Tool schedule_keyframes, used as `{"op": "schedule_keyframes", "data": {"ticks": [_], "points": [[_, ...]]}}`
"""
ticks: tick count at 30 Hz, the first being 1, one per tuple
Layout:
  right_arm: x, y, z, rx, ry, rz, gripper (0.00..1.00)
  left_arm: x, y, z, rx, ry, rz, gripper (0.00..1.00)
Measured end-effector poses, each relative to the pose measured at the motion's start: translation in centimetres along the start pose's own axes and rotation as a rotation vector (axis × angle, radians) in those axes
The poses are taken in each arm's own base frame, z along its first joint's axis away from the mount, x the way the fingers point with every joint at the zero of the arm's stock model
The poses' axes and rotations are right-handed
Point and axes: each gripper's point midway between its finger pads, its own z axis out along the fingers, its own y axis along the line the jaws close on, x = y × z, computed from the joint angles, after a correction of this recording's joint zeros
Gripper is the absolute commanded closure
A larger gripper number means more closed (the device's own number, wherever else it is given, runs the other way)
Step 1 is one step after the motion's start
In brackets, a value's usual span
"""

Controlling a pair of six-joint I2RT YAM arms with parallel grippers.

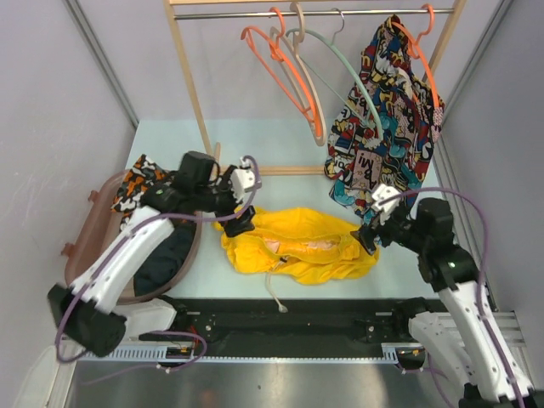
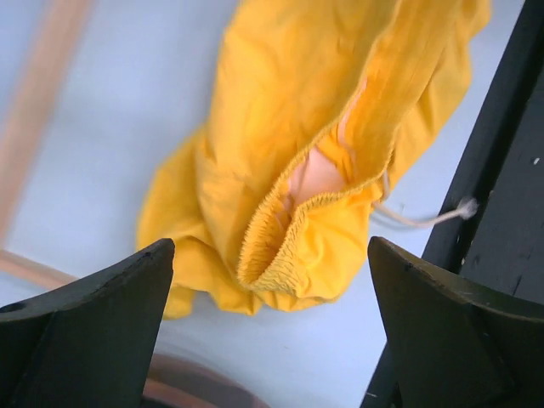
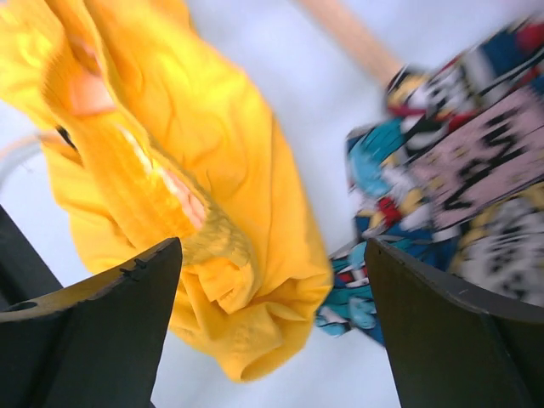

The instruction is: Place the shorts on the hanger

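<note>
The shorts [image 1: 293, 245] lie lengthwise left to right between your left hand [image 2: 270, 246] and right hand [image 3: 272, 246], both spread open, empty, equally near.

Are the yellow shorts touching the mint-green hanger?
Apart. Top view shows the shorts lying on the table, the hanger up on the rail.

Top cam sits high behind the arm bases, looking down and forward over the whole table [image 1: 170, 136] to the rack [image 1: 191, 85] at the back. Each wrist cam peers out between its own dark fingers [image 2: 93, 331], close and low. All three catch the yellow shorts [image 1: 314, 225]; the right wrist one also gets the comic-print garment [image 3: 476, 153].
</note>
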Motion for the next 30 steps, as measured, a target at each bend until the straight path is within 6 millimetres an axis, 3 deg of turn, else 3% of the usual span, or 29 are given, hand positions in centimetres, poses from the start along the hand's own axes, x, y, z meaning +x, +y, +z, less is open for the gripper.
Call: {"op": "schedule_keyframes", "data": {"ticks": [2,6,10,14,19,22,26,30], "points": [[-3.0,0.0,-2.3,0.026,-0.063,-0.036,0.05,-2.9,-0.6,-3.0,-0.042,-0.104,0.063,0.0],[-6.6,0.4,-5.6,0.037,-0.103,-0.056,0.04,-6.1,-2.5,-7.7,-0.093,-0.256,0.138,0.0],[-9.5,0.4,-7.4,0.045,-0.127,-0.01,0.04,-7.6,-3.8,-9.7,-0.092,-0.328,0.147,0.0],[-15.0,-1.5,-8.2,0.07,-0.183,0.049,0.04,-9.6,-3.5,-11.0,-0.109,-0.382,0.124,0.0],[-22.4,-6.3,-7.2,0.149,-0.282,0.062,0.04,-10.5,-2.2,-11.2,-0.149,-0.4,0.084,0.0],[-25.1,-9.5,-6.0,0.21,-0.319,0.069,0.04,-10.7,-2.0,-11.5,-0.164,-0.413,0.076,0.0],[-26.1,-13.5,-3.2,0.279,-0.307,0.081,0.05,-11.0,-1.8,-12.1,-0.186,-0.436,0.063,0.0],[-26.0,-15.6,-0.8,0.297,-0.28,0.093,0.1,-10.9,-1.9,-12.4,-0.195,-0.448,0.06,0.0]]}}
